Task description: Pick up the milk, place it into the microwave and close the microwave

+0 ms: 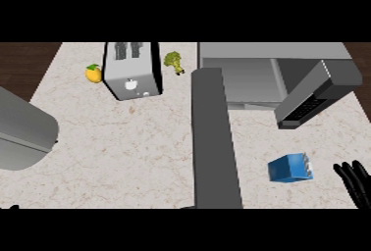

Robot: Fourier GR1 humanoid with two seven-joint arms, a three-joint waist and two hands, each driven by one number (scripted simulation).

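Small blue milk carton (291, 168) sitting on pale marbled bench (123, 147), just left of black right hand (355, 184). Fingers standing straight, holding nothing. Open grey microwave (246, 81) waiting beyond carton. Right hand looking nearer; reach going leftward.

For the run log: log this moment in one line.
milk: on counter, ungrasped | microwave: door open | right hand: open, beside milk

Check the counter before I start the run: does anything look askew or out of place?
The blue milk carton sits skewed on the counter before the microwave, whose door stands open. Nothing looks spilled.
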